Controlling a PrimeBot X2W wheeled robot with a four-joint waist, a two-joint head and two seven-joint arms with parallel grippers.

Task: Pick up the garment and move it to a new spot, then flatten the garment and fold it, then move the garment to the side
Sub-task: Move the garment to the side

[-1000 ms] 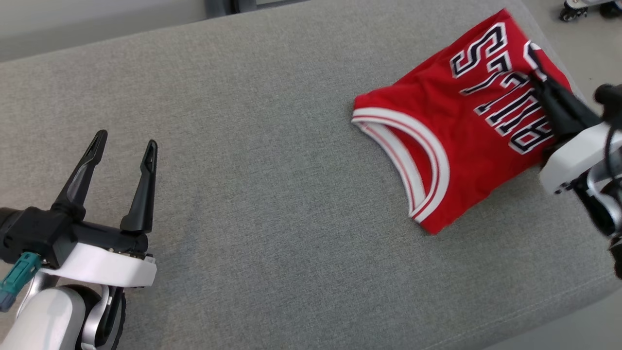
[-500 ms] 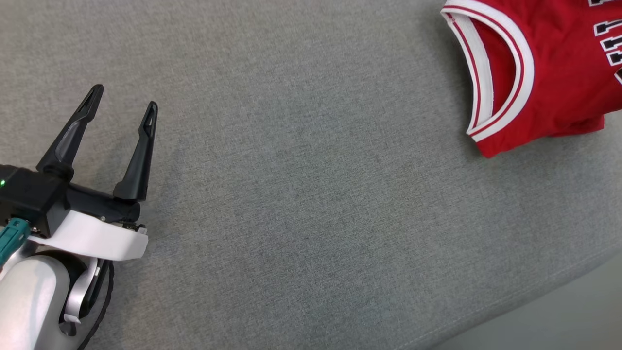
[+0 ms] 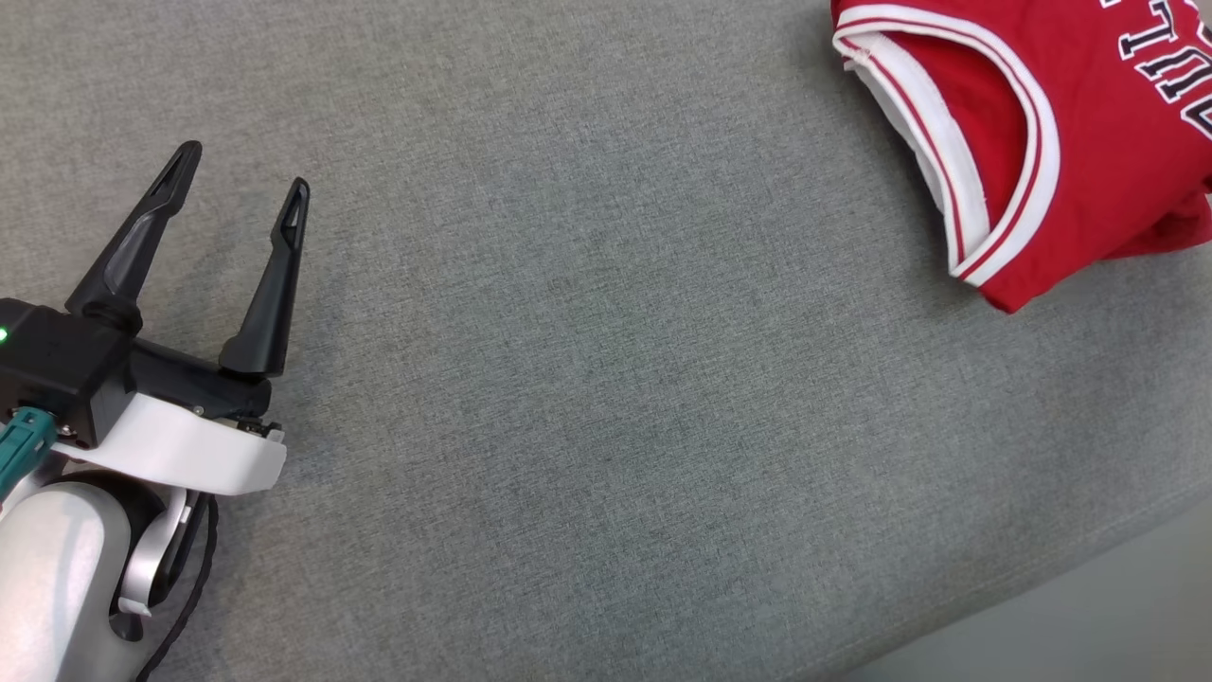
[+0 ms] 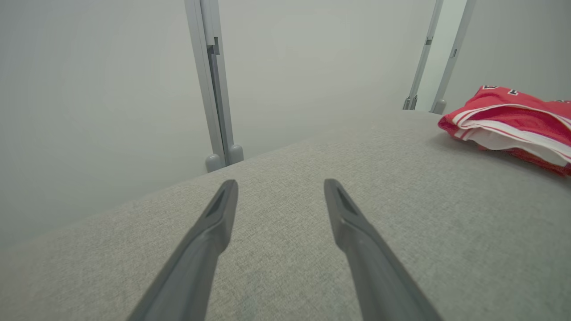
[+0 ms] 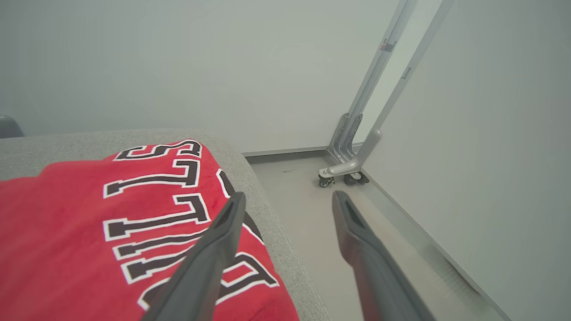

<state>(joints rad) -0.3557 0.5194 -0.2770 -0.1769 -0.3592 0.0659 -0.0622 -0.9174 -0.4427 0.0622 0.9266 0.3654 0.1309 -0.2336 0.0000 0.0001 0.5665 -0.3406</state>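
Note:
The garment point(image 3: 1070, 114) is a red jersey with white trim and black lettering, folded, lying at the far right of the grey padded table point(image 3: 587, 379). From the left wrist view the garment point(image 4: 513, 122) is a low red heap at the right. My left gripper point(image 3: 241, 185) stands open over the table's left side, far from the garment, and holds nothing; its fingers point(image 4: 209, 232) spread wide over bare fabric. My right gripper point(image 5: 287, 198) is open above the table's right edge, one finger over the garment point(image 5: 111, 232), the other over the floor, with nothing between them.
Past the table's right edge lies grey floor point(image 5: 303, 187). A wheeled metal stand point(image 5: 352, 165) sits against the wall there. Grey upright posts point(image 4: 216, 89) rise behind the table's far edge.
The head camera tipped down, raising the garment in view, and my right gripper shifted it to the right. My right gripper, shut on the garment a second ago, has let go and now stands open above it.

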